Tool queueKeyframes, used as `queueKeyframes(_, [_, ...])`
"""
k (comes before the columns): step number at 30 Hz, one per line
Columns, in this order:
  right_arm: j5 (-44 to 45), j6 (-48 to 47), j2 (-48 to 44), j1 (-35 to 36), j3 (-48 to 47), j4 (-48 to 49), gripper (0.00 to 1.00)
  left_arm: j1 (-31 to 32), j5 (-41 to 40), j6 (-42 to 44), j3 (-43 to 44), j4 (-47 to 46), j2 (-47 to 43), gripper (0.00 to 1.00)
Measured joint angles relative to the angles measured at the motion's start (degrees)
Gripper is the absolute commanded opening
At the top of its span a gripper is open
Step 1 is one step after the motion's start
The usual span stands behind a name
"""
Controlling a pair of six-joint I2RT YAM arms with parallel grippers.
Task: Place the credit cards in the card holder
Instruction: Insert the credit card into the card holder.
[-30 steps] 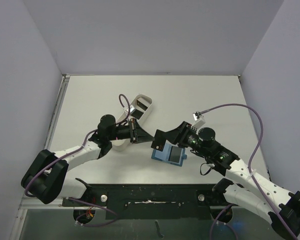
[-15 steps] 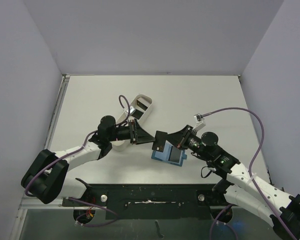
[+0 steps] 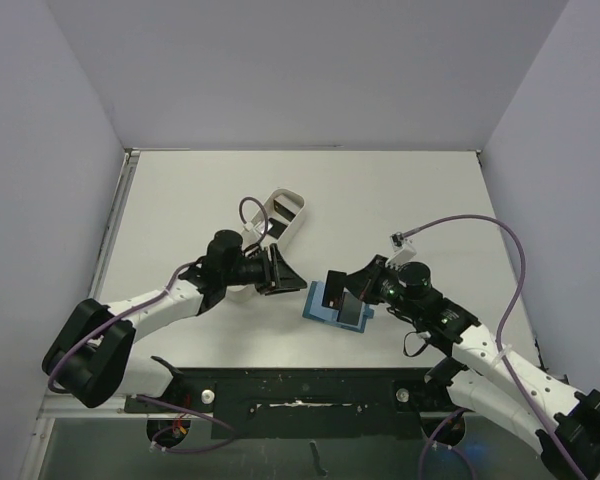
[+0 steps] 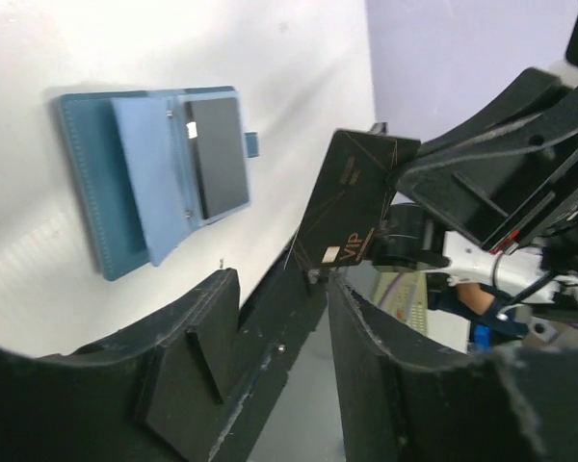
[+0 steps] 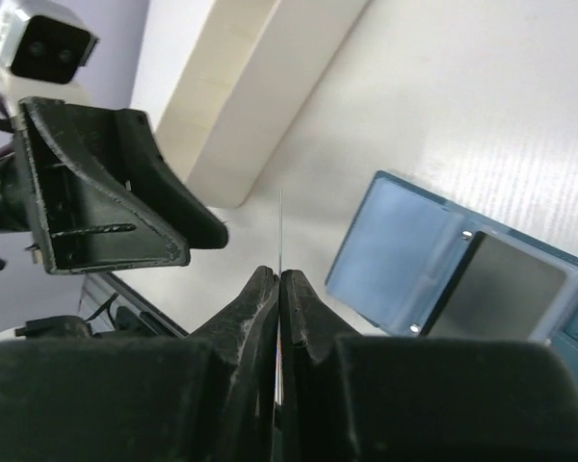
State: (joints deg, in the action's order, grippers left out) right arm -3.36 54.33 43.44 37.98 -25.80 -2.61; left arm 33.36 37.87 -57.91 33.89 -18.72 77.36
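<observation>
Card holder [image 4: 135,183] lies open and flat on the worktop [image 3: 400,190], between the two arms. One dark card [image 4: 217,154] already sits in its clear pocket. A second, black card [image 4: 354,202] is off the worktop, pinched in your right gripper [image 5: 278,281], whose jaws are closed tight on it, near the holder but not touching it. Left gripper [image 4: 281,298] hangs close by, jaws apart, nothing in them.

Step in hand, as I read it: carrying the black card to the holder. The next move calls for turning the card's edge toward a pocket mouth and sliding it in low. The flap looks loose, so your left gripper may need to pin it.

Views: left wrist shows the black card's face, its "VIP" lettering and its tilt. Right wrist shows that card only edge-on, as a thin line, but gives the white tray [image 5: 250,87] behind the left gripper. Top view places both arms and the holder; the held card is easy to pick out there.
</observation>
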Motion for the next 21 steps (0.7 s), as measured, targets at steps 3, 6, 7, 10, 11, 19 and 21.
queueKeyframes(3, [-1.2, -0.5, 2.4, -2.4, 0.0, -0.9, 0.0, 1.0, -2.7, 2.8, 1.4, 4.4, 0.2, 0.3])
queueKeyframes(6, [-3.0, -0.9, 4.2, -4.6, 0.4, -0.9, 0.0, 2.5, -5.7, 5.4, 3.5, 8.3, 1.2, 0.24])
queueKeyframes(7, [-3.8, -1.0, 4.7, -5.5, 0.7, -0.9, 0.0, 3.1, -6.6, 6.2, 4.1, 9.4, 1.7, 0.23])
queueKeyframes(10, [-6.0, -1.2, 6.5, -8.0, 1.5, -0.7, 0.0, 4.7, -9.5, 8.3, 5.4, 12.0, 3.3, 0.18])
queueKeyframes(11, [-6.8, -1.3, 7.1, -8.7, 1.6, -0.7, 0.0, 5.1, -10.3, 8.9, 5.6, 12.5, 3.9, 0.17])
queueKeyframes(19, [-12.2, -1.9, 13.0, -13.2, 4.3, 2.8, 0.0, 7.0, -13.0, 11.1, 6.4, 14.3, 10.4, 0.11])
queueKeyframes(21, [-13.5, -1.8, 14.3, -14.0, 5.6, 3.9, 0.0, 7.5, -13.3, 11.3, 6.7, 14.3, 12.0, 0.09])
